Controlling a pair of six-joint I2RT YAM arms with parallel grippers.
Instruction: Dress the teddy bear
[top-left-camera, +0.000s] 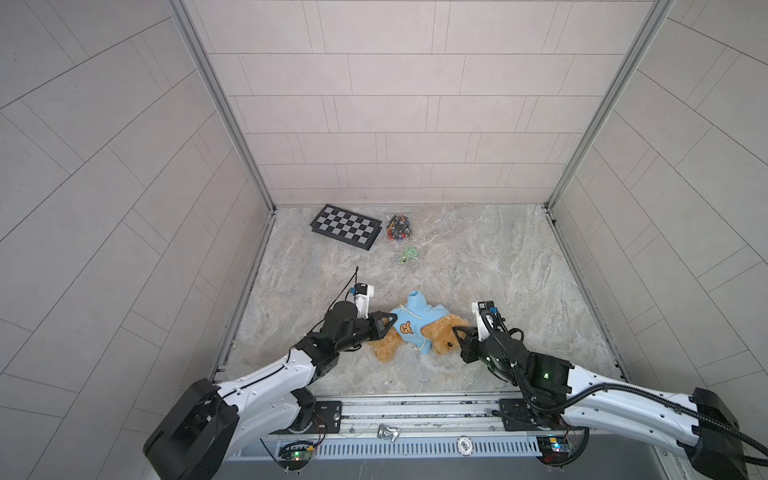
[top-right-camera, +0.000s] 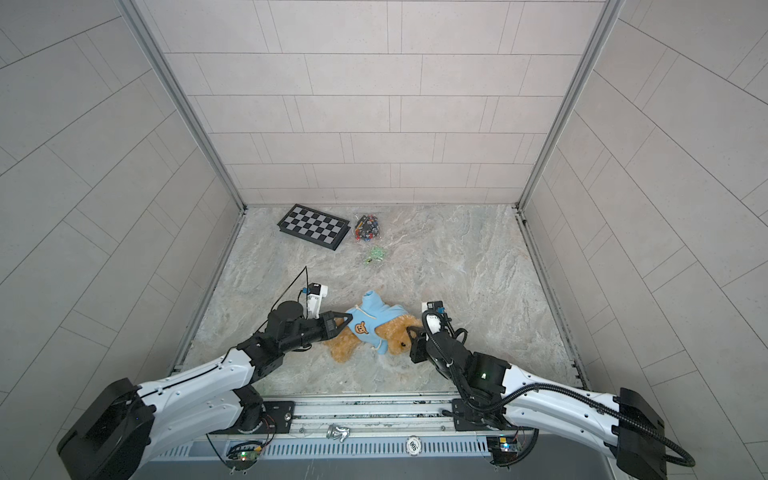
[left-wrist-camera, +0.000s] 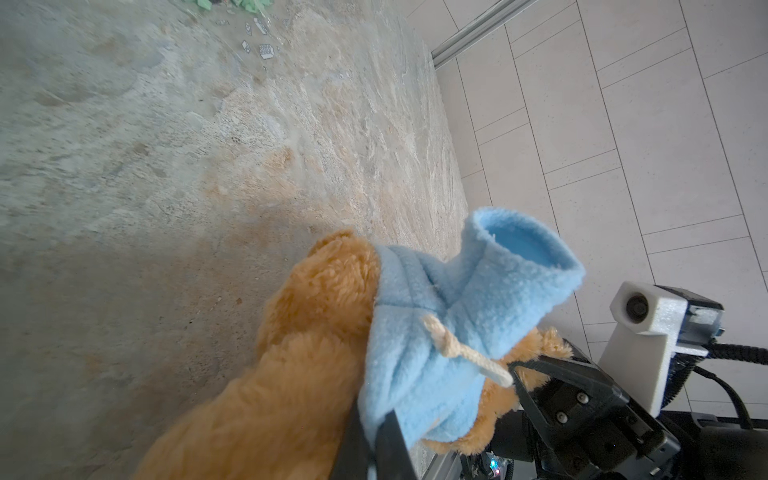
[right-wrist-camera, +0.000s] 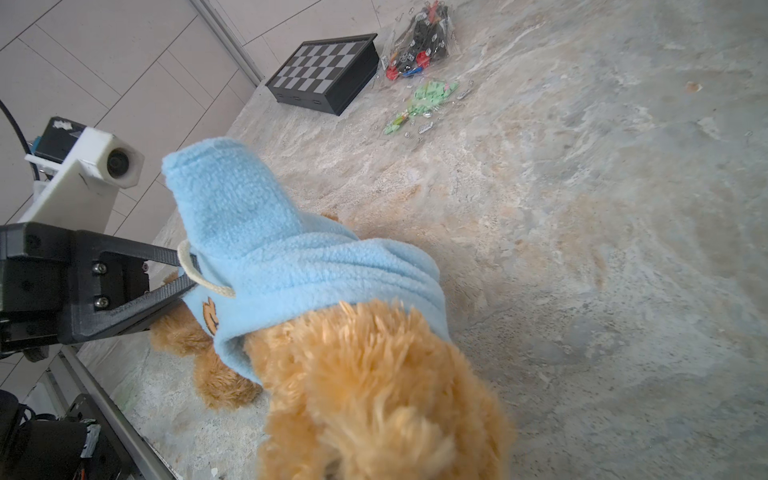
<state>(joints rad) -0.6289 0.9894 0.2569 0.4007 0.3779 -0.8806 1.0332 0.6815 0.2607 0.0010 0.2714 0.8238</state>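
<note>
Closest to the lens in both top views, the left arm (top-left-camera: 266, 382) and the right arm (top-left-camera: 602, 386) are reaching inward over the marbled counter (top-left-camera: 519, 270). They are meeting at the teddy bear (top-left-camera: 440, 336), which is lying near the front edge between them, head toward the right arm and legs toward the left. Its light blue hoodie (top-left-camera: 415, 322) is sitting over the torso, with one sleeve (top-left-camera: 415, 297) sticking up. The left pincer (top-left-camera: 392, 320) is pinching the hoodie's edge beside the bear-face patch (top-left-camera: 406, 329), and the right pincer (top-left-camera: 457, 332) is pressing in at the head. Well behind, a chessboard (top-left-camera: 345, 226), a bag of small bricks (top-left-camera: 399, 227) and some loose green pieces (top-left-camera: 409, 252) are lying apart from the work. In the left wrist view, that pincer's fingers (left-wrist-camera: 390, 440) are clamping narrowly on a fold of blue fleece, and the sleeve mouth (left-wrist-camera: 519, 257) is gaping hollow with no paw showing. In the right wrist view the bear's furry head (right-wrist-camera: 374, 395) is filling the foreground. The right pincer's own fingers are not showing there, though from the other views it seems to be nipping narrowly at the head fur. Dressing looks well under way: the head seems to be through the neck and the fleece is being held beside the drawstring. The next move is probably calling for an arm fed into the upright sleeve while the bear is kept pinned.
</note>
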